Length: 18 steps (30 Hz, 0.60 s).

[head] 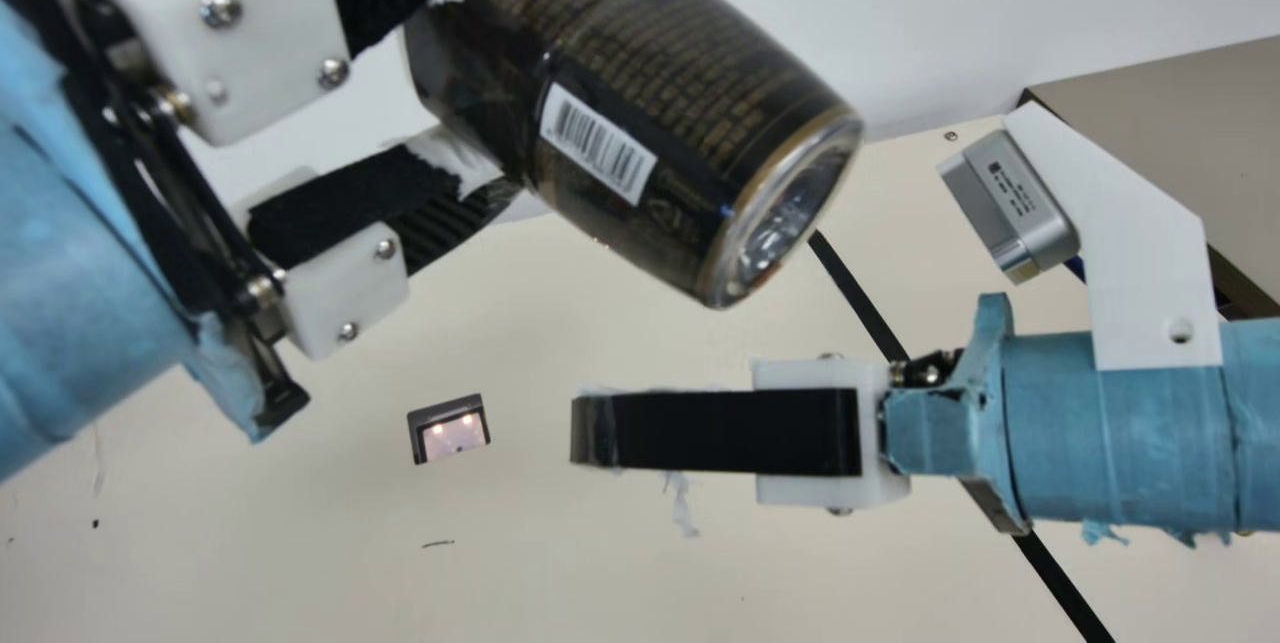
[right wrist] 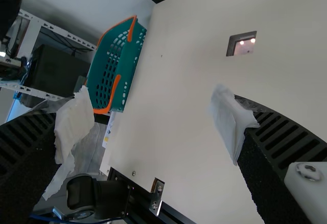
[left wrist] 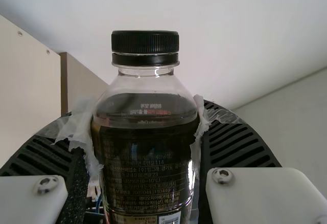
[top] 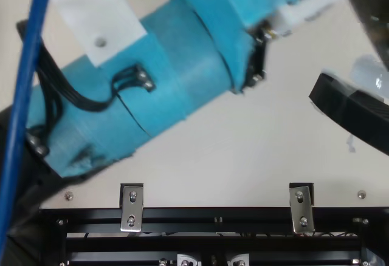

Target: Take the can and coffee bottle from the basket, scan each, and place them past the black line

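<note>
Left gripper (head: 470, 88): jaws clenched around the coffee bottle (head: 650, 123), which is held aslant above the cream table (head: 300, 543), barcode (head: 598, 143) exposed in main view. Scanner (head: 449, 429): at the tabletop, window lit. Right gripper (head: 585, 431): jaws released, spread apart. Black line (head: 860, 293): passes under the right arm.

Cream table (head: 300, 523) near white metal rack (right wrist: 32, 36)

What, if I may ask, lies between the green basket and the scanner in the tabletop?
Just bare cream tabletop with a tiny dark speck lies between the basket and the scanner, as the right wrist view shows.
</note>
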Tool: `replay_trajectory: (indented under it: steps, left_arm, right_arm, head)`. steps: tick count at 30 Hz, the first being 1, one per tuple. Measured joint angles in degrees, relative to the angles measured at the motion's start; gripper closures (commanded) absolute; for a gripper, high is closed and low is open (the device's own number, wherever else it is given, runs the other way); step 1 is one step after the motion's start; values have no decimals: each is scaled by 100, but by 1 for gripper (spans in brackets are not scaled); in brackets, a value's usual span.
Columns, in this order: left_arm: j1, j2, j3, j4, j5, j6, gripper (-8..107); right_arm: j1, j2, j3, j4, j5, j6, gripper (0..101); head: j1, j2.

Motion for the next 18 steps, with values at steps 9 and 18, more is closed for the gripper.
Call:
replay_trajectory:
  steps: [9, 18]
  left_arm:
    - [919, -243, 499, -246, 321, 221, 89]
    - [1971, -378, 1090, -798, 971, 800, 89]
  right_arm:
    - [0, 0, 0, 0, 0, 0, 0]
    - [0, 0, 0, 0, 0, 0, 0]
  head:
    - [0, 0]
    - [0, 0]
